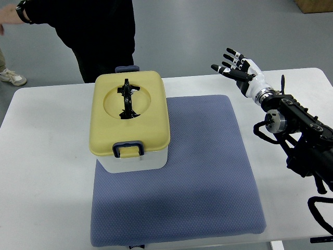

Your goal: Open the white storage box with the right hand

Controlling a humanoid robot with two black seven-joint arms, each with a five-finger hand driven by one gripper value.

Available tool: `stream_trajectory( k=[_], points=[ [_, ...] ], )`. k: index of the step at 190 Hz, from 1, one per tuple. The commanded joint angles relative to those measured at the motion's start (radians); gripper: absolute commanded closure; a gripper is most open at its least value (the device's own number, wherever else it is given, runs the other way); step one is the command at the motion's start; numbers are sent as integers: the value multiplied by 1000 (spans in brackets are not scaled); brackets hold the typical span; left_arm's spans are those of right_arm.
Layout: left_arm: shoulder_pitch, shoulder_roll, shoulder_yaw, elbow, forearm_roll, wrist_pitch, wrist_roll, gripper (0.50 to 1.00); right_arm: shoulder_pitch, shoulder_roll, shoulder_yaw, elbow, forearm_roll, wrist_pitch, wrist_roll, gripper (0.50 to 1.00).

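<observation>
A white storage box (134, 159) with a pale yellow lid (130, 112) stands on the left part of a blue mat (197, 172). The lid is on the box; it has a black folding handle (127, 99) in a round recess and a dark blue latch (128, 150) at the near side. My right hand (234, 65) hovers over the table's far right, well to the right of the box, fingers spread and holding nothing. Its black arm (299, 130) enters from the right edge. My left hand does not show.
The white table (47, 172) carries the mat and box. A person in dark clothes (99, 31) stands right behind the table's far edge, close to the box. A cardboard box (315, 5) sits on the floor at the top right.
</observation>
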Motion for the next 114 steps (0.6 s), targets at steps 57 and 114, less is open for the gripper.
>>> stream_trajectory(
  k=[57,114],
  points=[
    [0,0,-11,-2,-2,0,5,500,4,-3,1,0,0,0,0,579],
    [0,0,-12,-2,-2,0,5,500,6,-8,1,0,2,5,0,579]
  ],
)
